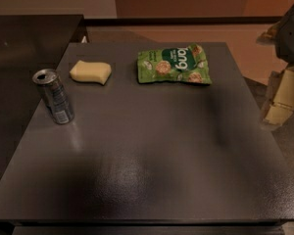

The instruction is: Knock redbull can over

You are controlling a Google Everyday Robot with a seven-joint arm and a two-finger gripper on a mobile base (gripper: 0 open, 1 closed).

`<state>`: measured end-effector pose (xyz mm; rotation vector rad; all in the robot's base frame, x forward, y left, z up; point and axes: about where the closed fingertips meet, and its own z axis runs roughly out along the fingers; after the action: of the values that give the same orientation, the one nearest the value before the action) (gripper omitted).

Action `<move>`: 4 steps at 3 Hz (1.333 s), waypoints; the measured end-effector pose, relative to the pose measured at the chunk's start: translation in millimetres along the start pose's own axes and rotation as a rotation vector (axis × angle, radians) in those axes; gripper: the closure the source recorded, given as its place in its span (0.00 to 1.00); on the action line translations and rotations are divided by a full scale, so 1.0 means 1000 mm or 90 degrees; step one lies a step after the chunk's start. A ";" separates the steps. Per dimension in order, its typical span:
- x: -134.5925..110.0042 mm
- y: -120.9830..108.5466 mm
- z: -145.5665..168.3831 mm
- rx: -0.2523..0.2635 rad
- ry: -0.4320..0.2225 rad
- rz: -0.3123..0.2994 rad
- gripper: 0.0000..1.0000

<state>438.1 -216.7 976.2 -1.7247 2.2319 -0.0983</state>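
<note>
currently the redbull can (54, 97) stands upright near the left edge of the dark grey table (161, 160), its silver top with the open pull-tab hole facing up. just beyond it, toward the far side, lies the pale yellow sponge (90, 72), near the can but apart from it. further right along the far side the green snack bag (174, 64) lies flat, well apart from the can. the gripper (283, 98) hangs past the table's right edge, pale and blocky, with the whole width of the tabletop between it and the can. whether it is set wide or narrow i cannot tell. a second dark surface (24, 48) sits beside the table on the left.
</note>
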 end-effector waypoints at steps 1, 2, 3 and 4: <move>0.000 0.000 0.000 0.000 0.000 0.000 0.00; -0.015 0.000 0.000 0.004 -0.033 -0.002 0.00; -0.051 0.002 0.008 -0.001 -0.100 -0.015 0.00; -0.101 0.004 0.027 -0.019 -0.177 -0.033 0.00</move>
<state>464.8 -115.8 970.2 -1.6955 1.9979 0.1546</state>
